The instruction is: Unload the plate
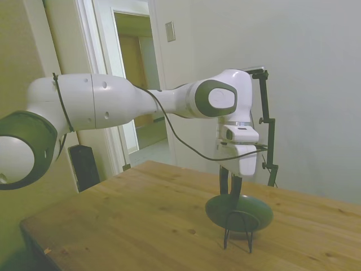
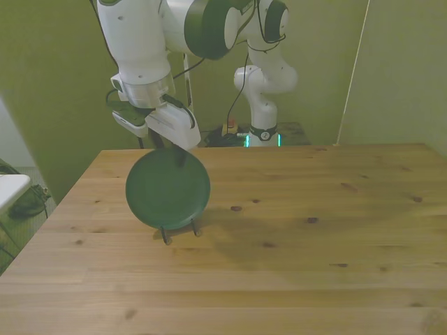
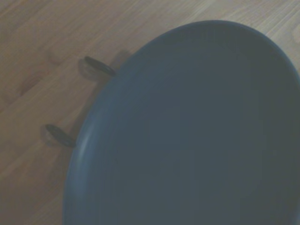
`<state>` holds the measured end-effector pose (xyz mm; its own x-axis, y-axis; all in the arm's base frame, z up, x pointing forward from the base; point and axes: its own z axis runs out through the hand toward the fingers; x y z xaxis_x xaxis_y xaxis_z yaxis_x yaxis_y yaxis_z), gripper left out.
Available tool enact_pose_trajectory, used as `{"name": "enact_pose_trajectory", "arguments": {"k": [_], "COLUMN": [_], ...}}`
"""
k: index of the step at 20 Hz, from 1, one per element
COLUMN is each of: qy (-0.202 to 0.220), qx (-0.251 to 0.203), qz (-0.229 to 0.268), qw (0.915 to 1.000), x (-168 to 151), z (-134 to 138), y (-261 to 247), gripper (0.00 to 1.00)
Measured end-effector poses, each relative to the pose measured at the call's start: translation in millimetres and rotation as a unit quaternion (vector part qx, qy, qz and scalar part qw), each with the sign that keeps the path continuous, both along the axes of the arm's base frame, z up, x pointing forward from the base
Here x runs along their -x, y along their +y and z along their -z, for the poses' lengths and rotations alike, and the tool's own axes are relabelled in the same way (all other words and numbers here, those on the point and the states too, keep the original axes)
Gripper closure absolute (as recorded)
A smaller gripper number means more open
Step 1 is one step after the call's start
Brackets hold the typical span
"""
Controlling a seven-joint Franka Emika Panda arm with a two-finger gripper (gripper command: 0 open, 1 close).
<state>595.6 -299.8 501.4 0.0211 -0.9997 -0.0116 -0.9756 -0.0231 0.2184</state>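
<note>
You are seeing only one of the pincer (image 1: 230, 189) tips in each room view, because the plate (image 2: 167, 189) is covering the other where it is dropping behind the upper rim, so their spacing is staying unreadable. In the wrist view the plate (image 3: 197, 136) is running off the frame, blurred, and hiding all but two feet of the wire stand (image 3: 99, 66).

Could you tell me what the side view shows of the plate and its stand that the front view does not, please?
Only the side view shows the plate nearly edge-on, leaning back, with the wire stand looping up in front of it. Only the front view shows the plate's full round face, with just two stand feet poking out below. Both show the gripper at the plate's upper edge and the wooden table underneath.
</note>
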Motion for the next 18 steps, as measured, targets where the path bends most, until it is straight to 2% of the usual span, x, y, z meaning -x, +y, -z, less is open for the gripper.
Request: {"name": "enact_pose_trajectory", "arguments": {"k": [18], "qy": [-0.001], "qx": [-0.002], "qz": [0.003], "qw": [1.0000], "x": [7.4], "z": [-5.5], "y": [-0.5], "gripper": [1.00]}}
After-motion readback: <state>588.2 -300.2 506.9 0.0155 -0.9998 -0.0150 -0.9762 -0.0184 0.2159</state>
